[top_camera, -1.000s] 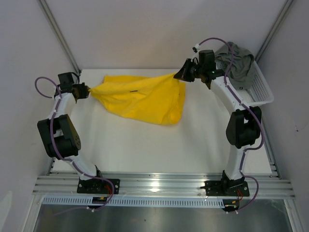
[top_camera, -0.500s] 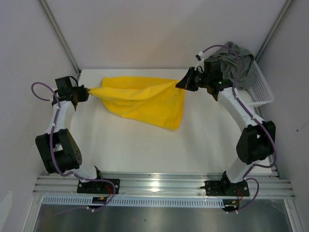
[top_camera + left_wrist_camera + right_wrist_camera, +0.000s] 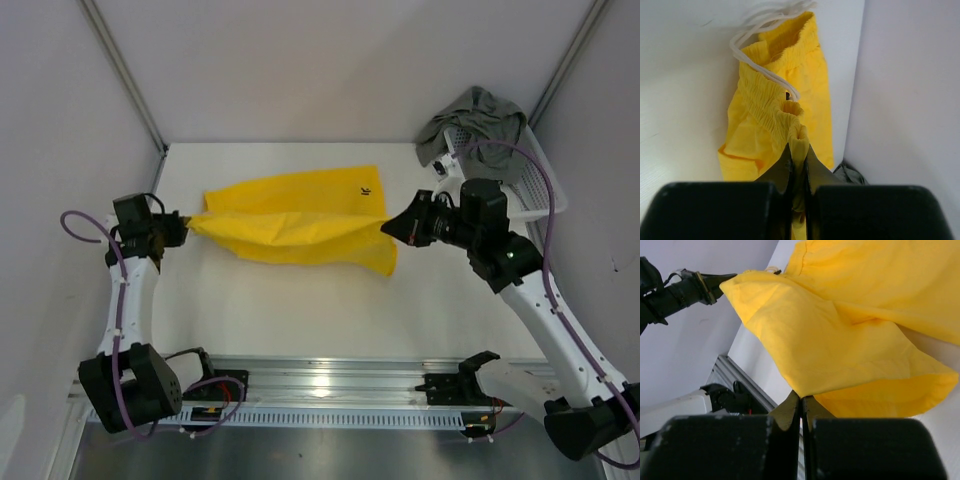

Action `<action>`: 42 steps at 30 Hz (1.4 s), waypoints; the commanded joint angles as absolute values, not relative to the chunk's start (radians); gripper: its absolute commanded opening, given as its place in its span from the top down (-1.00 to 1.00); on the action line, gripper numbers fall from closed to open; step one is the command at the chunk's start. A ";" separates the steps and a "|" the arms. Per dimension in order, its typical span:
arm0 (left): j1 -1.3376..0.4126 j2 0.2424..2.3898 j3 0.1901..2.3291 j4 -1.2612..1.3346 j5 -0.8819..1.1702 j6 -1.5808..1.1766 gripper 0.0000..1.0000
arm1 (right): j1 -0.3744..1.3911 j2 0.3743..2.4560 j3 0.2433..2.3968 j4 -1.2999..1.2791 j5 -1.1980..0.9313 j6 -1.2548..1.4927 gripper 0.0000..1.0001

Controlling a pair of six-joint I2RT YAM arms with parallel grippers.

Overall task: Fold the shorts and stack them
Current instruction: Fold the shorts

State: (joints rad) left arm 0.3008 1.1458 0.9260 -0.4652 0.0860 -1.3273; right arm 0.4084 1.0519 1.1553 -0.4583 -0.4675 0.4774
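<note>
Both left jaws and right jaws are clamped on the yellow shorts (image 3: 300, 215), at waistband (image 3: 762, 97) and hem (image 3: 900, 395); light, limp cloth, probably best gripped by corners.

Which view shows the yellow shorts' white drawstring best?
Left wrist: the drawstring loops clearly off the waistband of the yellow shorts, beyond the left end effector shut on the cloth. Top external shows the shorts whole, cord too small to tell. Right wrist shows mostly yellow fabric, no clear cord.
</note>
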 commanded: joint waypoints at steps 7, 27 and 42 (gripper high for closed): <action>0.307 0.937 0.821 -0.623 0.080 -1.279 1.00 | 0.492 0.858 1.137 -0.609 -0.356 0.476 1.00; 0.288 1.094 1.149 -0.755 -0.057 -1.402 1.00 | 0.361 1.193 1.348 -0.474 -0.399 0.462 1.00; 0.247 1.695 1.252 -0.298 0.035 -1.506 1.00 | 0.262 1.846 1.636 -0.195 -0.522 0.522 1.00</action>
